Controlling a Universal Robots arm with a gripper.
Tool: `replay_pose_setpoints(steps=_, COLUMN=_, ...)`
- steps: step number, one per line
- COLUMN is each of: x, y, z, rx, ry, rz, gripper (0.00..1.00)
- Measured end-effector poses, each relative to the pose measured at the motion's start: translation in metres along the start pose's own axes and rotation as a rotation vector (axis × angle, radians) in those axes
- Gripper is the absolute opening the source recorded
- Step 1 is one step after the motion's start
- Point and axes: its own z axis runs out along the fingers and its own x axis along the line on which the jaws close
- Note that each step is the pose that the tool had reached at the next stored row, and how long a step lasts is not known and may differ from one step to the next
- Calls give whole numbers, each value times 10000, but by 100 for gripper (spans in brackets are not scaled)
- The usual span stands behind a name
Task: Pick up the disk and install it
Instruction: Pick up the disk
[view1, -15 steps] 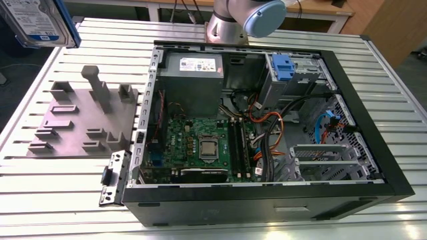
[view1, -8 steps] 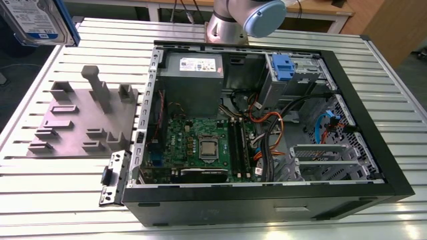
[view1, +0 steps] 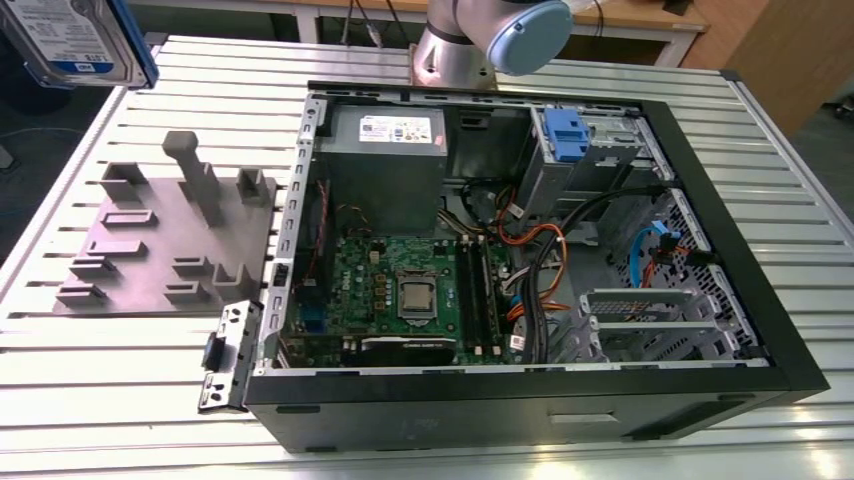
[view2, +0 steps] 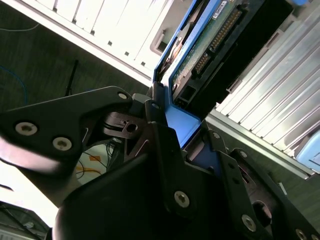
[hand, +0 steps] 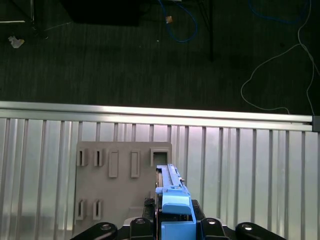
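the hand (hand: 174, 223) clamps the disk (view1: 74, 40) over the slatted metal table (view1: 781, 200); dark carpet floor (hand: 100, 55) beyond.

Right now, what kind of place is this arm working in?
Probably a lab or workshop bench for computer assembly: a slatted aluminium table carries an open desktop computer case with its motherboard exposed and a grey parts fixture, and the gripper holds the disk.
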Motion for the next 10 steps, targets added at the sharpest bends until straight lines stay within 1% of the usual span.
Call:
replay_pose_setpoints(steps=6, x=-2, y=1, z=-31, rx=-1, ry=0, rz=0, gripper=37)
replay_pose_setpoints(steps=10, x=-2, y=1, z=-36, rx=1, ry=0, rz=0, gripper=37)
